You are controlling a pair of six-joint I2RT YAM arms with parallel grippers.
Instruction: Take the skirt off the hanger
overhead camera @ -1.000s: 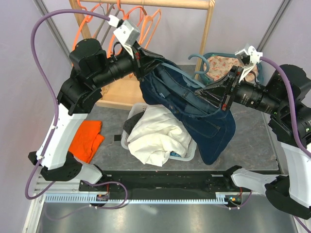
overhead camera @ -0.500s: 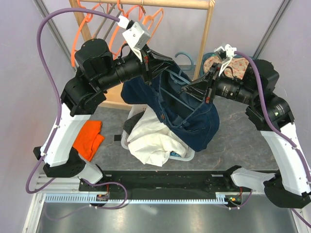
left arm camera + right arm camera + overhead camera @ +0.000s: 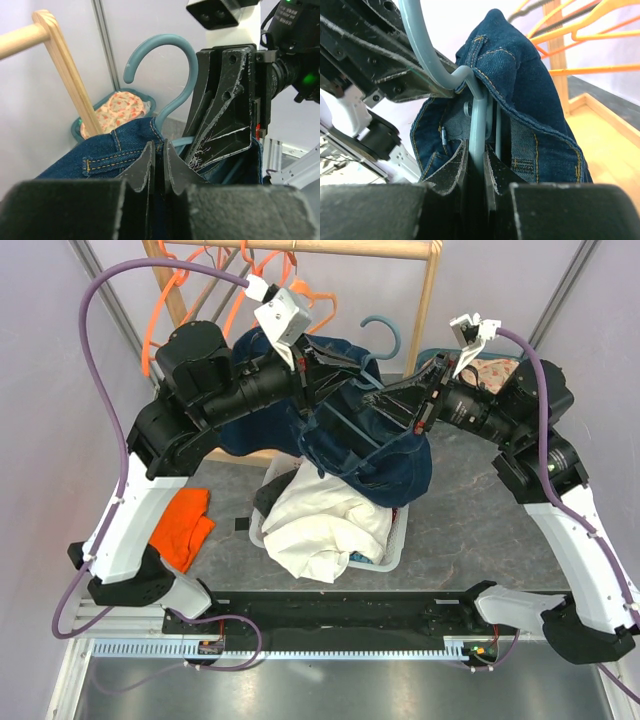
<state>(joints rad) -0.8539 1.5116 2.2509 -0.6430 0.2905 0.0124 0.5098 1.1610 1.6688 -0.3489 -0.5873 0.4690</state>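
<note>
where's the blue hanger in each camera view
Top external: the hanger shows its hook, upper centre, above the skirt.
Left wrist: the hook arches at top centre, rising behind the skirt.
Right wrist: the neck runs down the centre, with the hook curving to upper left.
Shared landmark: the skirt, draped on the hanger in all three.

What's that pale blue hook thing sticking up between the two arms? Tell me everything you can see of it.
It is a pale blue hanger, plastic by the look, with a thick rounded hook that is free of the wooden rail. Its neck runs down into the waistband of a dark denim skirt, which hides most of the rest. The right tool is shut on the neck below the hook, holding the hanger in the air. The left tool pinches the skirt's waistband right beside it.
</note>
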